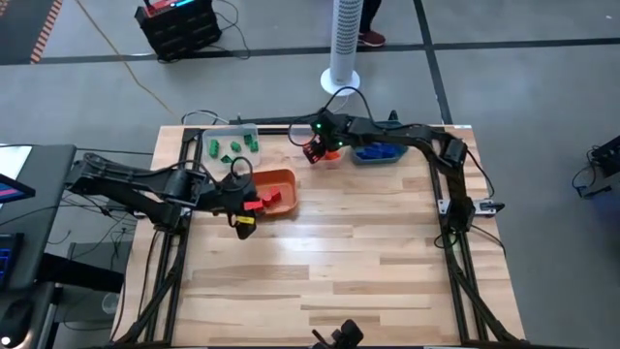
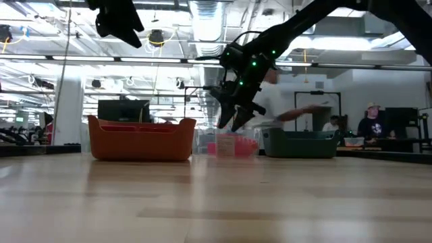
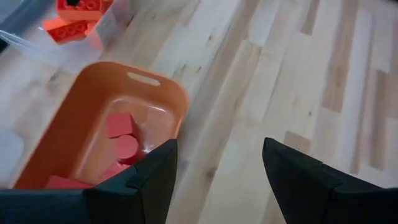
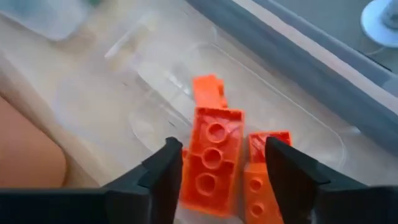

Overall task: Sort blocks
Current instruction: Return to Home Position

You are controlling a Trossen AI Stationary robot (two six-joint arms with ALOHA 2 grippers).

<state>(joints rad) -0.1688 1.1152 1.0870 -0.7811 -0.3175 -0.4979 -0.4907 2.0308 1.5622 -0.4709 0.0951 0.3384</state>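
Note:
My right gripper [image 4: 224,149] hangs open over a clear bin [image 1: 332,157] at the table's far edge. Orange blocks [image 4: 211,158] lie on the bin's floor below and between its fingers, apart from both. My left gripper [image 3: 219,168] is open with nothing in it, over bare wood just off the near side of the orange bin [image 1: 276,189]. Red blocks [image 3: 121,140] lie in that bin. Green blocks [image 1: 232,147] lie in a second clear bin at the far left. Blue blocks [image 1: 378,151] lie in the teal bin.
The bins but the orange one stand in a row along the far edge. The teal bin [image 2: 300,143] is right beside the clear bin [image 2: 233,145]. A white fan column [image 1: 341,48] rises behind the table. Bare wood [image 1: 339,262] covers the near half. People show in the room beyond.

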